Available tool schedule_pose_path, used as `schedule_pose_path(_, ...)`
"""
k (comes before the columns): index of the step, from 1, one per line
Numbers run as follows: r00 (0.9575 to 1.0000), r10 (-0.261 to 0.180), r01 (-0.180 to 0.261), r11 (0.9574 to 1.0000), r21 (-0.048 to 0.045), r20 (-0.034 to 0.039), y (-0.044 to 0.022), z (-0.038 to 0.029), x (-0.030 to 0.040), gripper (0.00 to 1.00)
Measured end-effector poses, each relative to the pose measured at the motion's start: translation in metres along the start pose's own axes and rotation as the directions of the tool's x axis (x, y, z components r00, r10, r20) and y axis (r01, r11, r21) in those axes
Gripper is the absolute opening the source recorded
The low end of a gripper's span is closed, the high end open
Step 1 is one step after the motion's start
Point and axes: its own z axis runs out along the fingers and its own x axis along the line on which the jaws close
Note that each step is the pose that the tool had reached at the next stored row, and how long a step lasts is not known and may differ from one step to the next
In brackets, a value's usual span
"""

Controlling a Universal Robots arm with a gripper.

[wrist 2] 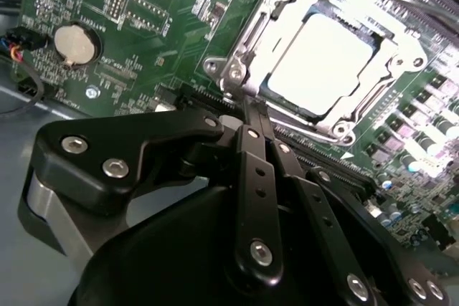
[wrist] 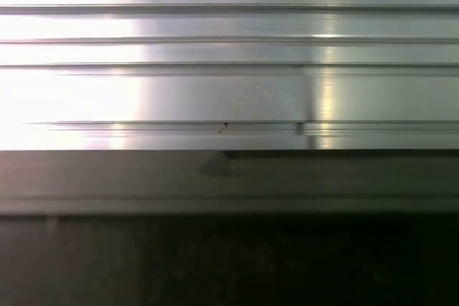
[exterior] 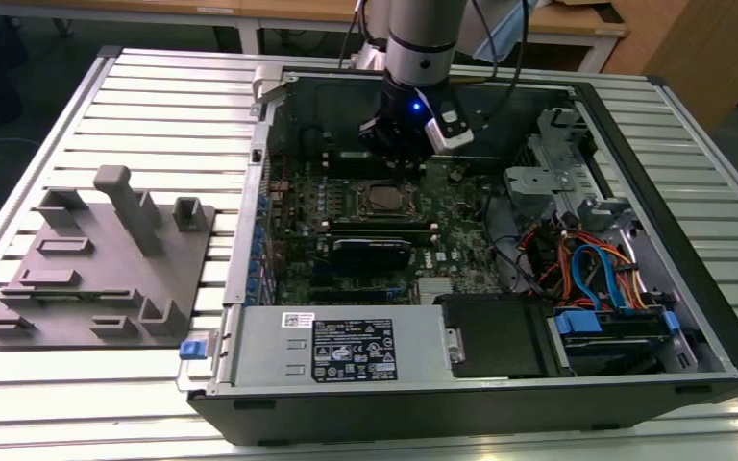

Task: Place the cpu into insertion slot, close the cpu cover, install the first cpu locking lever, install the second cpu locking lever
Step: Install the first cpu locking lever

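Second wrist view: the gripper [wrist 2: 252, 116] is filling the foreground, its black linkage arms converging on two slim fingers [wrist 2: 249, 150] that are lying pressed together with no gap and nothing between them. The fingertips are meeting just at the near edge of the socket, close beside a silver lever end and screw [wrist 2: 233, 73] at the frame's near corner; whether they are touching the lever cannot be told.

Immediately beyond the fingertips, the cpu [wrist 2: 321, 62] is sitting flat in the insertion slot, its pale metal face glaring under the light. The cpu cover [wrist 2: 276, 23] is lying closed around it, the grey frame bordering the chip on all sides with the chip showing through the window.

Off to one side of the fingers, farther out on the green motherboard [wrist 2: 136, 12], a round coin cell battery [wrist 2: 74, 43] is sitting in its holder.

Exterior view: the gripper [exterior: 402, 154] is hanging from the arm [exterior: 418, 43] inside the open computer case [exterior: 676, 240], poised just behind the socket, where the cpu [exterior: 379, 199] is showing as a small square. Well apart from the fingers, toward the exterior view's left, a grey fixture tray [exterior: 100, 259] is resting on the slatted aluminium table [exterior: 151, 96].

First wrist view: ribbed aluminium slats [wrist: 229, 69] are running above a dark edge.
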Motion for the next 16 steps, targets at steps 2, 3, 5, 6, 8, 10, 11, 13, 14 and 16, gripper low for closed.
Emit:
schedule_pose_path(2,1.0000,0.000,0.000,0.9999,0.0106,0.0003,0.0000,0.0011,0.0000,0.10)
schedule_pose_path(3,1.0000,0.000,0.000,0.9999,0.0132,0.0001,0.0000,0.0014,0.0000,0.10)
schedule_pose_path(5,1.0000,0.000,0.000,0.9999,0.0157,-0.0001,-0.0001,0.0021,-0.0001,0.10)
schedule_pose_path(6,1.0000,0.000,0.000,0.9999,0.0160,0.0000,-0.0001,0.0024,-0.0001,0.10)
schedule_pose_path(8,1.0000,0.000,0.000,0.9999,0.0161,0.0003,0.0000,0.0030,-0.0001,0.10)
schedule_pose_path(10,1.0000,0.000,0.000,0.9999,0.0164,0.0002,-0.0001,0.0033,-0.0001,0.10)
schedule_pose_path(11,1.0000,0.000,0.000,0.9999,0.0165,0.0001,-0.0001,0.0034,-0.0001,0.10)
schedule_pose_path(13,1.0000,0.000,0.000,0.9999,0.0156,0.0003,0.0000,0.0039,-0.0001,0.10)
schedule_pose_path(14,1.0000,0.000,0.000,0.9999,0.0133,0.0002,0.0000,0.0040,-0.0001,0.10)
schedule_pose_path(16,1.0000,0.000,0.000,1.0000,0.0046,0.0003,0.0001,0.0047,-0.0002,0.10)
